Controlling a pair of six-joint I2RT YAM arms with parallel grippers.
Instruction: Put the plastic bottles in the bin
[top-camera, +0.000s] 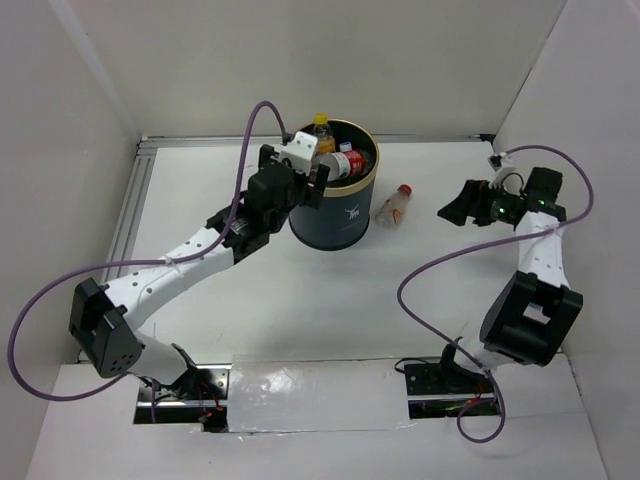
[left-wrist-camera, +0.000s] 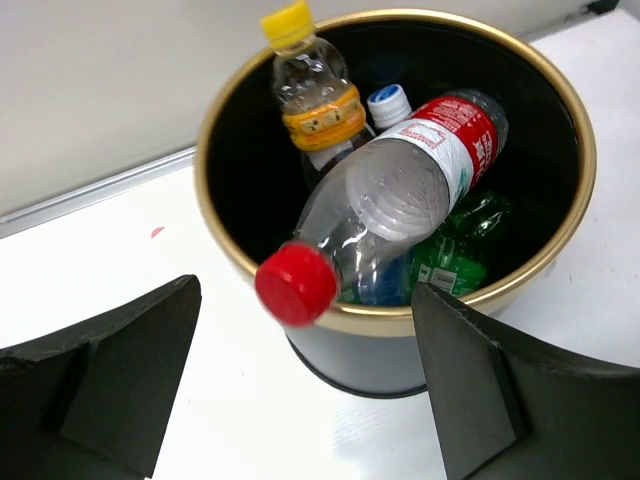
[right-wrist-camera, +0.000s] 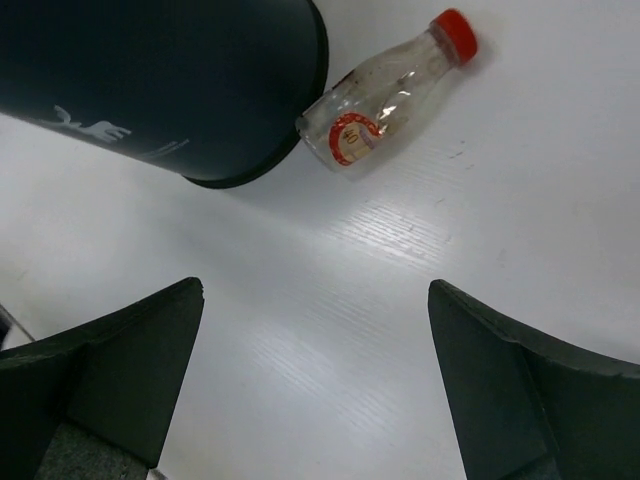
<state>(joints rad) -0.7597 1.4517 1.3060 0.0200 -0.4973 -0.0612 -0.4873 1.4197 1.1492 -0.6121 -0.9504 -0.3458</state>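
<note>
Bin stands at 12 o'clock on the table, near the back edge. We see the left gripper at the bin's 9 o'clock rim, spread wide and holding nothing.

A large red-capped bottle lies tilted across the gold rim, its cap jutting past the edge at 7 o'clock. A yellow-capped bottle, a blue-capped bottle and a green bottle are inside.

A small bottle lies on the table at the bin's 3 o'clock, its base against the bin's foot. The right gripper, released and empty, is farther out at 3 o'clock. We note bare table between it and the small bottle.
</note>
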